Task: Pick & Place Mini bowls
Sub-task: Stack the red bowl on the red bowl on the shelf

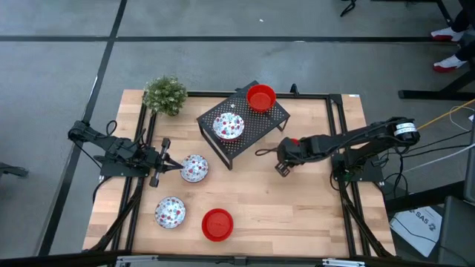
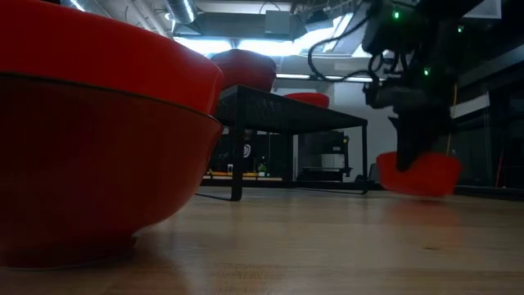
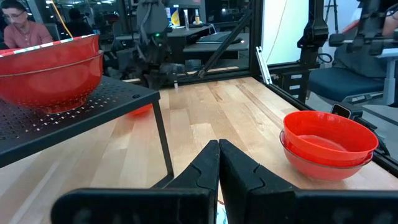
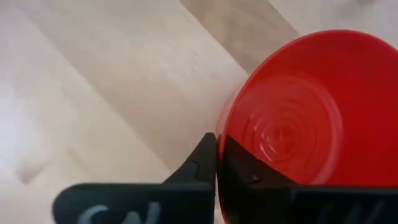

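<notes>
The right gripper (image 4: 216, 155) has pinched shut on the rim of a small glossy red bowl (image 4: 292, 124), low over the wooden table (image 1: 297, 215) beside the black mesh rack (image 1: 245, 126). The 1 bowl looks light, stiff and probably slippery; the rim suits.

Dim low view, backlit; foreground blurred

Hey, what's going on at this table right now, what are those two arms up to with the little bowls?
The right gripper has shut on the rim of a red bowl just off the table beside the black rack. The rack holds another red bowl and a floral one. The left gripper sits shut next to a floral bowl.
</notes>
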Motion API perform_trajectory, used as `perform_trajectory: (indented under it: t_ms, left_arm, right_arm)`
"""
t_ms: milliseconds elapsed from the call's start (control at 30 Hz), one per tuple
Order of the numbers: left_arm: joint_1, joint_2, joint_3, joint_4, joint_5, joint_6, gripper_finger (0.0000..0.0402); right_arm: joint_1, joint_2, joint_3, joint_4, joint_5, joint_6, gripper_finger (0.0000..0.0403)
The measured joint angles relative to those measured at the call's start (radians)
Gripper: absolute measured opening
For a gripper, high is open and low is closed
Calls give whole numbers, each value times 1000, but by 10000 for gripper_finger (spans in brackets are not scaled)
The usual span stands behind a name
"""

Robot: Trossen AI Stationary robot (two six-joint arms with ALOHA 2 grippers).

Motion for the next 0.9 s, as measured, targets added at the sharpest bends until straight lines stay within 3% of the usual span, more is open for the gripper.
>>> perform_trajectory:
  t_ms: [567,900]
  left_arm:
    - [0,0,0,0,0,0,4]
    - [0,0,0,0,0,0,4]
  right_arm:
    - [105,0,158,-4,1,36,6]
    - [150,0,276,-3,2,-36,6]
